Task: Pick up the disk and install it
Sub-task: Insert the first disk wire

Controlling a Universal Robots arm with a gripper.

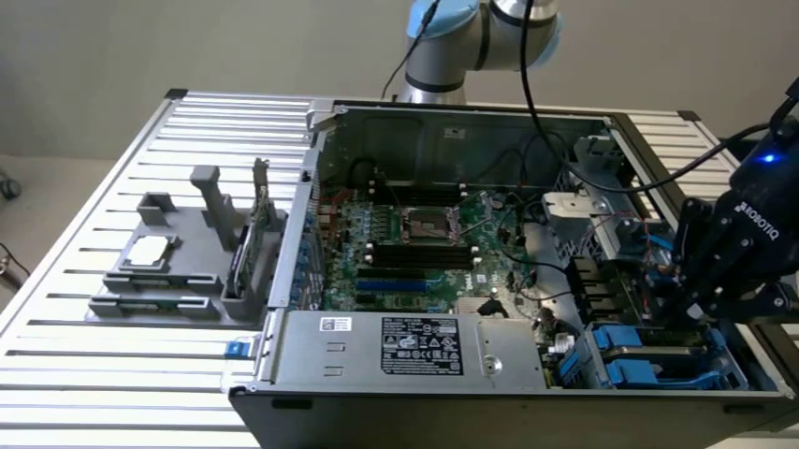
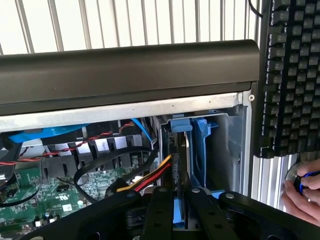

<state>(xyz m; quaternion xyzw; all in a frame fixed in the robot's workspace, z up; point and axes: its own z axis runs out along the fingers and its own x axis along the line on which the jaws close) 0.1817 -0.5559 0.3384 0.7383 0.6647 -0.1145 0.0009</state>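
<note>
We saw the gripper (image 1: 694, 313) at the right edge of the exterior view, lowered into the drive bay of the open case (image 1: 500, 412). Its black fingers (image 2: 160, 210) stood close together, pinching the edge of the disk (image 2: 179, 165), which stood upright in the bay. From the wrist camera, the blue carrier (image 2: 200, 150) framed the disk, though the dark gap made it hard to tell how deep it sat. At lower right of the exterior view, more blue brackets (image 1: 631, 360) lay below the gripper. The motherboard (image 1: 413, 253) filled the case centre; a grey box (image 1: 413, 351) ran along the lower edge. A keyboard (image 2: 295, 75) and a hand (image 2: 302, 192) appeared beside the case.
</note>
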